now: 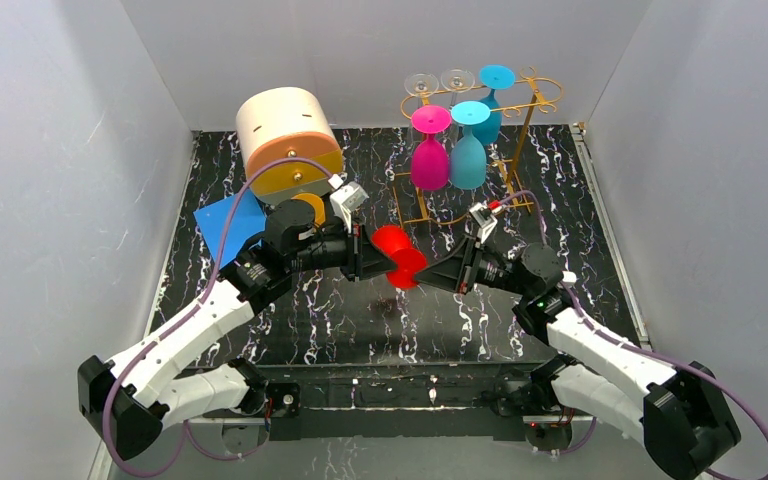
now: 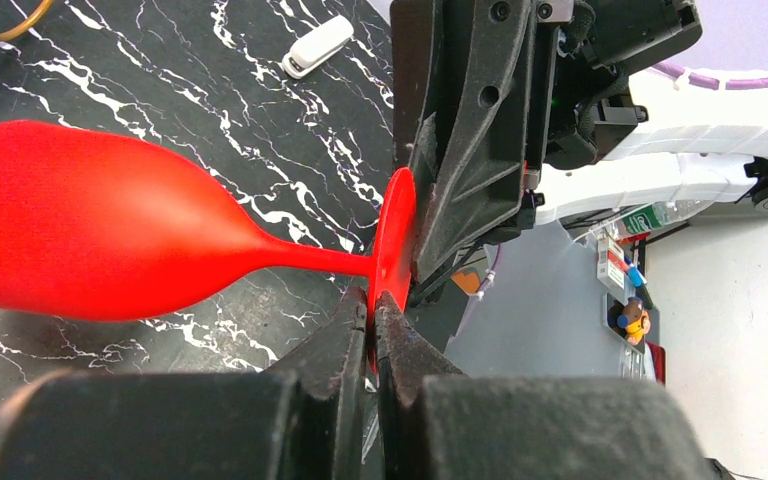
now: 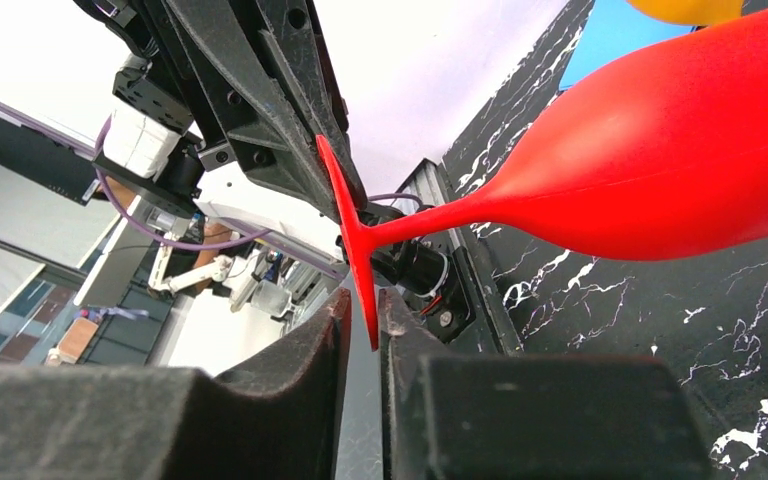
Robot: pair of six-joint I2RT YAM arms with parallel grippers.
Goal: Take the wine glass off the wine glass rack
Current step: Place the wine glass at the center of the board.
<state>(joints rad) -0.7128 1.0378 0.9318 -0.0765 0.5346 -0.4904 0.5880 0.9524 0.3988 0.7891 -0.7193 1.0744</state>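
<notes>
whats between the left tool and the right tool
The foot of the red wine glass: left tool pinches one edge, right tool straddles the opposite edge; both wrist views show it.

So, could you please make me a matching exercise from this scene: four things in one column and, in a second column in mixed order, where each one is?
Things:
1. red wine glass
2. pink wine glass
3. blue sheet
4. cream and orange drum

Places:
A. flat on the table, left side
B. hanging foot up on the wine glass rack
C. foot between the left gripper and the right gripper
D. back left of the table

Pairs: 1-C, 2-B, 3-A, 4-D.
</notes>
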